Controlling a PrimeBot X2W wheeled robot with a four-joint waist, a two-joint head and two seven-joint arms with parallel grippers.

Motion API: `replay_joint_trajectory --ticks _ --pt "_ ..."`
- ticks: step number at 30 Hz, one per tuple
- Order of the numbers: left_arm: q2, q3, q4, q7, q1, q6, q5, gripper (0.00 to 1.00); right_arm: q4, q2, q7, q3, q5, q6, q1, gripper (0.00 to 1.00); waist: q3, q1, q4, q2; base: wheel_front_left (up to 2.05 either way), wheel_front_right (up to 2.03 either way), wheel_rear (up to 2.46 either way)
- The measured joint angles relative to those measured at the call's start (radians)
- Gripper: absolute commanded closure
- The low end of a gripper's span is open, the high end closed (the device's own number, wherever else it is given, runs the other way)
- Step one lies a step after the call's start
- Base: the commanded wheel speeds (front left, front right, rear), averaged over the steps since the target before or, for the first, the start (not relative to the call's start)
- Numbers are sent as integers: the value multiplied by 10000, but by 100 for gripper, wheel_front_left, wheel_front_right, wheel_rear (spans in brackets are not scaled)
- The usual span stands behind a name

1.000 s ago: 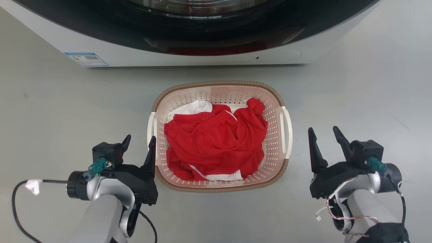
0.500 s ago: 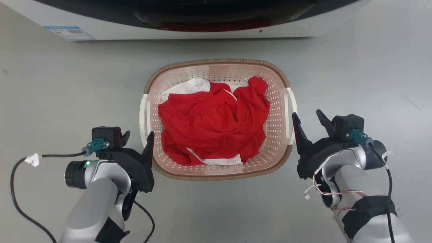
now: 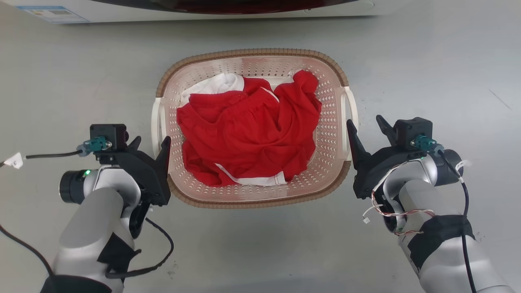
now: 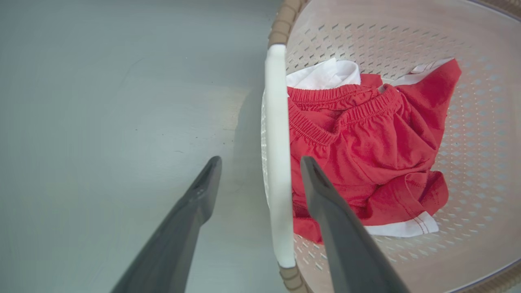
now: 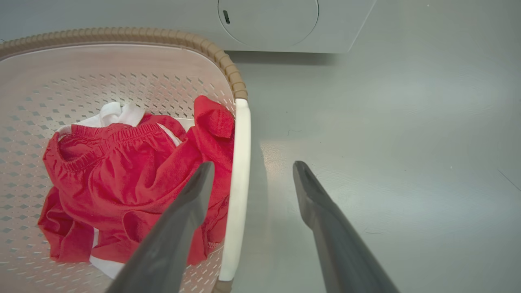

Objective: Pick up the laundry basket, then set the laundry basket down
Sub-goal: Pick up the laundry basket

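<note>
Laundry basket (image 3: 330, 134) on grey floor (image 3: 81, 81) before washer (image 3: 122, 14).

We see bright, even light from overhead. The floor (image 4: 122, 101) carries pale glare patches in both wrist views; the laundry basket (image 3: 252, 53) casts soft shadows, its rim bowed by wide-angle distortion.
</note>
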Motion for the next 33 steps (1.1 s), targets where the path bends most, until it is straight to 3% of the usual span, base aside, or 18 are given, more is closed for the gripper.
replay_joint_trajectory --ticks 14,15,16,17,18,19,33 --pt "-86 -194 782 211 -884 -86 -81 0 600 29 -128 639 587 88 -596 0 555 0 -85 0 0 0 0" --pt "-94 -196 838 232 -930 -88 -94 0 600 29 -157 702 633 88 -605 6 568 0 -71 0 0 0 0" --pt "-98 -194 876 238 -985 -88 -100 0 600 29 -176 757 708 88 -625 6 582 0 -57 0 0 0 0" --pt "-109 -192 903 238 -1032 -88 -134 10 600 29 -198 803 769 88 -654 27 595 0 -43 0 0 0 0" --pt "-121 -190 943 236 -1076 -88 -153 62 614 29 -194 874 798 88 -699 84 609 0 -29 0 0 0 0" --pt "-138 -192 989 236 -1115 -90 -157 100 633 29 -194 943 828 88 -752 100 621 0 -15 0 0 0 0" --pt "-389 -232 1480 -13 -1369 -171 -276 100 1037 38 -330 1241 1394 -4 -1078 100 659 -2 112 -3 0 0 0"
